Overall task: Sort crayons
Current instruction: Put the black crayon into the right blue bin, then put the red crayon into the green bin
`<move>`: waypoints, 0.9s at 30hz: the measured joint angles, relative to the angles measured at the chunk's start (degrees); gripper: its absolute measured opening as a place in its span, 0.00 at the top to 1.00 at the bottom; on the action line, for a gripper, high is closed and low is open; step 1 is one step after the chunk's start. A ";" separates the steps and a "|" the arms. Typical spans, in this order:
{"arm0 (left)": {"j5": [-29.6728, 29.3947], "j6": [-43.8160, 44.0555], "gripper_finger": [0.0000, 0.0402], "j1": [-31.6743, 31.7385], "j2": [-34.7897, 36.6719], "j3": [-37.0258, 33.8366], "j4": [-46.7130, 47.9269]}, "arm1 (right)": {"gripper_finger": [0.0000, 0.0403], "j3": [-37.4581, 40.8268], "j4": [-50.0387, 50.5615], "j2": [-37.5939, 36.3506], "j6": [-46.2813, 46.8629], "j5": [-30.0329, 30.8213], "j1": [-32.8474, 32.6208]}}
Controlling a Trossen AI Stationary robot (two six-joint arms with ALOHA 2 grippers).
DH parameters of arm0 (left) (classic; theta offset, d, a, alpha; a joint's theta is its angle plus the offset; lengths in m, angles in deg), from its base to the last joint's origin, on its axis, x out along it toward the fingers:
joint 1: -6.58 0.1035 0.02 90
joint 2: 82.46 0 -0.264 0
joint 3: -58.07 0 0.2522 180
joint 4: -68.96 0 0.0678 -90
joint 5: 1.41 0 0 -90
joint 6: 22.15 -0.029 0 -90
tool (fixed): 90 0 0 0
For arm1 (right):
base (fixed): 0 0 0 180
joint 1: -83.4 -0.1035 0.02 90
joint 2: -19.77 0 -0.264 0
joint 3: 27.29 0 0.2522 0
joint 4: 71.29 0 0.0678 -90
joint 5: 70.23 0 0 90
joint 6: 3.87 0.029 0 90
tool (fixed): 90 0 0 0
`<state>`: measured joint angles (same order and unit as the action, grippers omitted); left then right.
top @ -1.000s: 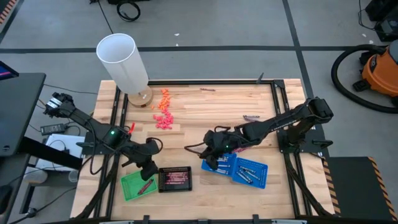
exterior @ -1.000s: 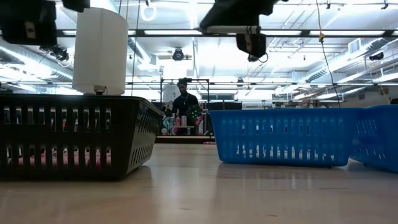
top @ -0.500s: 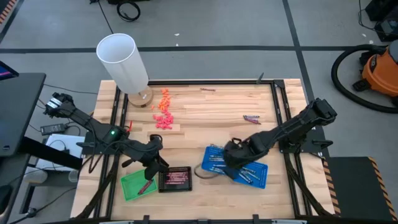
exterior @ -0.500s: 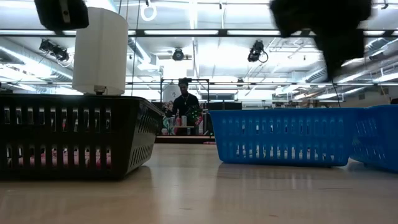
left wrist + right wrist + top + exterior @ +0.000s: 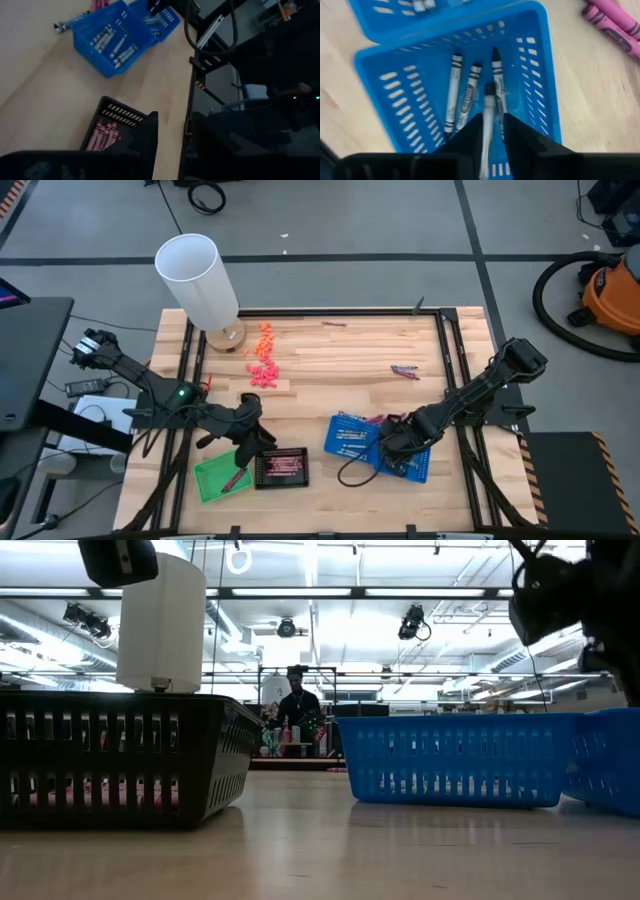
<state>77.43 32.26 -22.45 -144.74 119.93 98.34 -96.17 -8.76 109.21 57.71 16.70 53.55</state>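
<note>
Two blue baskets (image 5: 350,437) (image 5: 408,459) hold grey crayons. My right gripper (image 5: 392,448) points down over the right one, fingers slightly apart. A blurred grey crayon (image 5: 488,131) stands between them, above three grey crayons (image 5: 470,95) on the basket floor. Magenta crayons (image 5: 102,136) fill the black basket (image 5: 282,467). My left gripper (image 5: 250,435) hangs open and bare above the black basket and the green basket (image 5: 218,478), which holds a red crayon (image 5: 235,478). Pink crayons (image 5: 612,22) lie on the table beside the blue baskets. My right gripper has the grey crayon's upper end (image 5: 487,150) between its two fingers, which come from above and lie along it. A thin gap shows beside the crayon, and the crayon is blurred. Whether the fingers touch it I cannot tell.
A tall white cylinder (image 5: 197,278) on a wooden foot stands at the far left, with a heap of orange-pink pieces (image 5: 263,360) next to it. Loose crayons lie at the far right (image 5: 405,370) and the far edge (image 5: 333,324). A person (image 5: 297,705) stands far behind the table.
My right gripper has swung from the middle of the table toward the right and near edges, sunk, and tipped to point straight down over the right blue basket. My left gripper has turned and tipped up a little above the black basket.
</note>
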 joint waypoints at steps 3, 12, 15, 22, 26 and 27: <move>-2.13 -3.77 0.69 0.08 0.00 0.00 0.00 | 0.73 0.40 0.57 -0.22 -1.21 -1.89 0.57; -14.43 -10.76 0.69 0.77 0.02 0.00 -1.62 | 0.69 -1.20 3.73 -7.57 -11.27 -0.42 4.84; -14.81 -11.16 0.69 2.21 0.01 0.00 -1.77 | 0.69 -0.69 4.48 -10.03 -16.58 -1.02 6.77; -14.84 -9.13 0.69 5.86 0.00 0.00 -1.82 | 0.69 2.56 6.84 -12.19 -25.96 3.61 12.37; -14.84 -8.71 0.69 7.78 0.00 0.00 -1.99 | 0.69 6.66 4.20 -12.86 -31.70 3.19 15.32; -14.84 -8.70 0.69 8.02 0.00 0.00 -2.19 | 0.69 7.73 3.26 -13.04 -33.07 3.03 15.90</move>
<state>62.60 23.57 -14.44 -144.74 119.93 96.14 -88.44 -5.50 96.16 24.64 19.74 69.45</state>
